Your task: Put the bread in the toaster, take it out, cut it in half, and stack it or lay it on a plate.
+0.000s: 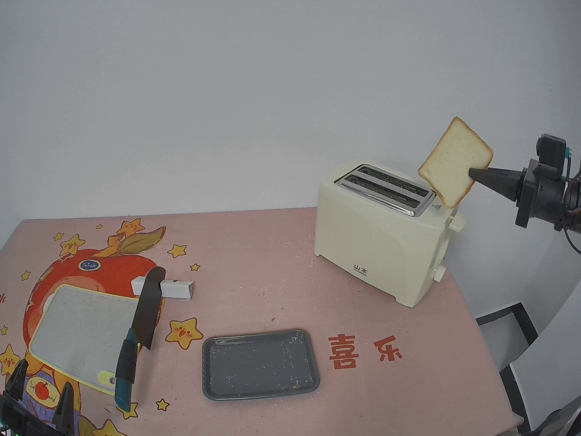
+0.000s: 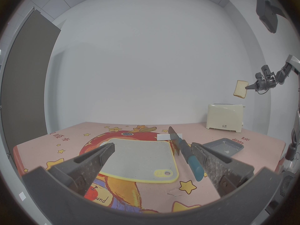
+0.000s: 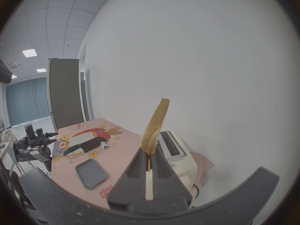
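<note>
Bread slice (image 1: pixel 455 161), pale crumb with a tan crust, is the farthest item and is held in the air. Nearest, at the front left of the pink printed counter (image 1: pixel 272 261), the left gripper (image 2: pixel 153 147) hangs with its fingers spread wide, holding nothing. Just beyond lies a grey cutting board with yellow rim (image 1: pixel 78 331). A dark-bladed knife with teal handle (image 1: pixel 142 328) lies along the board's right edge, blade pointing away, tip over a small white block (image 1: pixel 163 287). A grey rectangular tray (image 1: pixel 260 364) sits mid-counter with crumbs on it. A cream two-slot toaster (image 1: pixel 381 237) stands at the far right. Above its right end, clear of the slots, the right gripper (image 1: pixel 475 174) has its fingers closed on the slice's lower right edge. The slice stands on a corner, broad face toward the head camera, long edges rising from lower left to upper right.
</note>
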Robot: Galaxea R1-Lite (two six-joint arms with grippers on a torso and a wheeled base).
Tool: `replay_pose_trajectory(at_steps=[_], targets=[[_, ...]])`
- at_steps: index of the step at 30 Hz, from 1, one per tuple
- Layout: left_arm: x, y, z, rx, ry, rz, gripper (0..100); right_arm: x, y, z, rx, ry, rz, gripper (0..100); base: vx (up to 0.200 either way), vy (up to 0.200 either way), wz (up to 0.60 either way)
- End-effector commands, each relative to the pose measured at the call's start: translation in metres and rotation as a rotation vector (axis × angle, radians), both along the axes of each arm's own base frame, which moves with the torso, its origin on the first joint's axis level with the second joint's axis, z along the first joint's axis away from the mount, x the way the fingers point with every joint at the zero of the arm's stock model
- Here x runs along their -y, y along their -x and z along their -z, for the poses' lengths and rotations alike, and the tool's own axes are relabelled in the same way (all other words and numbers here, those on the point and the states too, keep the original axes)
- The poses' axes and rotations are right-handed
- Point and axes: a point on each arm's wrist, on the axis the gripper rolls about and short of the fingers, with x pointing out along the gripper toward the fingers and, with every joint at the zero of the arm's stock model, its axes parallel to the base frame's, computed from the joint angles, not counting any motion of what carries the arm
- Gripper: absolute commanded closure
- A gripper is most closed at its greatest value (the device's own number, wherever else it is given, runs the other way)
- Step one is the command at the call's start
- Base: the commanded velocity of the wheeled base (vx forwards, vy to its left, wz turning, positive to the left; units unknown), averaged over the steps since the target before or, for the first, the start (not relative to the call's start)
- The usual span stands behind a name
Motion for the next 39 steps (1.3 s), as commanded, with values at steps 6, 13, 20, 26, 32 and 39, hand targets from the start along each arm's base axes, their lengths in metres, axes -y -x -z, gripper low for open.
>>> replay_pose_trajectory(at_steps=[6, 13, 20, 26, 32, 39], targets=[[0.000, 0.000, 0.005, 0.000, 0.002, 0.001, 0, -0.006, -0.029, -0.002, 0.048, 0.051, -0.078, 100, 0.000, 0.000, 0.00], [0.000, 0.000, 0.005, 0.000, 0.002, 0.001, 0, -0.014, -0.052, -0.010, 0.108, 0.072, -0.138, 100, 0.000, 0.000, 0.00], [0.000, 0.000, 0.005, 0.000, 0.002, 0.001, 0, -0.029, -0.068, -0.002, 0.099, 0.086, -0.180, 100, 0.000, 0.000, 0.00], [0.000, 0.000, 0.005, 0.000, 0.002, 0.001, 0, -0.031, -0.080, 0.011, 0.092, 0.122, -0.203, 100, 0.000, 0.000, 0.00], [0.000, 0.000, 0.005, 0.000, 0.002, 0.001, 0, -0.032, -0.083, 0.014, 0.086, 0.124, -0.203, 100, 0.000, 0.000, 0.00], [0.000, 0.000, 0.005, 0.000, 0.002, 0.001, 0, -0.031, -0.087, 0.021, 0.068, 0.128, -0.200, 100, 0.000, 0.000, 0.00]])
